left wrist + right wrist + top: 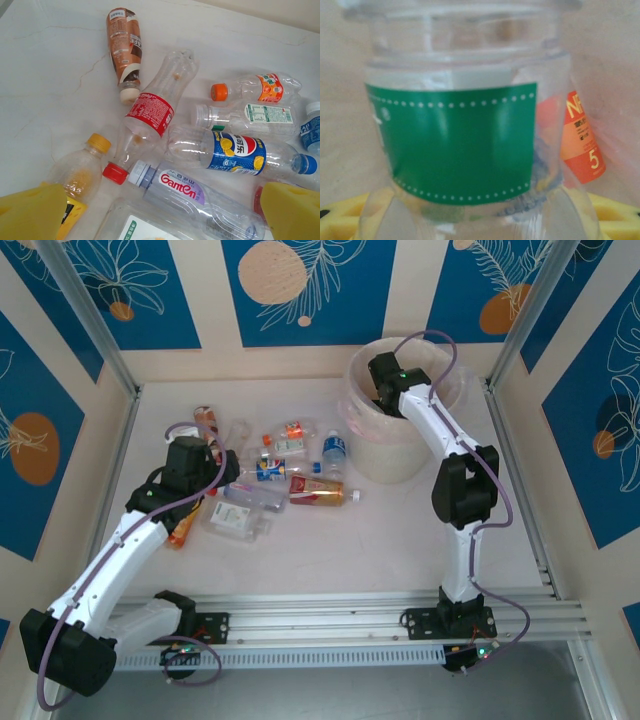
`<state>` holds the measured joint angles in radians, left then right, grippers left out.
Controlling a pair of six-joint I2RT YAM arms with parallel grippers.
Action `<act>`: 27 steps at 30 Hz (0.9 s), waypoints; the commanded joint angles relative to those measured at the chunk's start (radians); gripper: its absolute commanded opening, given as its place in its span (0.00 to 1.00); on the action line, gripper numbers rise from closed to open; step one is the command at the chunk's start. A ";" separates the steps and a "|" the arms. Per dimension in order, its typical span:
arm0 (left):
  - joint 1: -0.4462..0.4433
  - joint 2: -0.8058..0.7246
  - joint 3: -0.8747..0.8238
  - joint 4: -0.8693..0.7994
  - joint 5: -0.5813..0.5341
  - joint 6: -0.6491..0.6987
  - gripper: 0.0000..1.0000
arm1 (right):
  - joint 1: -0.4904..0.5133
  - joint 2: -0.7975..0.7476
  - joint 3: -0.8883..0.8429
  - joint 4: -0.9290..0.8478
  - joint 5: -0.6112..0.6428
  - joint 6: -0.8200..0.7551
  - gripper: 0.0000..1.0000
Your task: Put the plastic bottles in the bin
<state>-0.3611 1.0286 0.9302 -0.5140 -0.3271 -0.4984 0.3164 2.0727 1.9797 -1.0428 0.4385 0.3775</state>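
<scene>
Several plastic bottles (285, 475) lie in a loose pile on the white table, left of the bin (400, 455). My left gripper (215, 468) hovers open over them. In the left wrist view its yellow fingers (30, 212) flank a clear Ganten bottle (185, 192), with a red-label bottle (152, 112) and a blue-label bottle (235, 152) just beyond. My right gripper (378, 390) reaches down inside the bin. It is letting go of a clear green-label bottle (460, 145) between its yellow pads (340, 220). An orange-label bottle (582, 140) lies behind it in the bin.
A brown-label bottle (125, 45) lies apart at the far left of the pile, and a yellow-capped one (82, 167) sits by my left finger. Aluminium rails (340, 615) run along the table's near edge. Patterned walls close in the back and sides.
</scene>
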 commanded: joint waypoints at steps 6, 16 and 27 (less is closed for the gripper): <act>0.005 -0.005 0.031 -0.012 -0.027 0.006 0.99 | 0.014 -0.045 -0.032 -0.052 -0.168 -0.037 0.69; 0.004 -0.015 0.028 -0.015 -0.034 0.003 0.99 | 0.016 -0.045 -0.108 -0.046 -0.271 -0.045 0.70; 0.005 -0.009 0.030 -0.009 -0.030 0.000 0.99 | 0.037 -0.039 0.013 -0.100 -0.147 -0.048 0.83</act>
<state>-0.3611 1.0286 0.9302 -0.5144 -0.3454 -0.4992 0.3405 2.0495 1.9194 -1.0977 0.2523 0.3397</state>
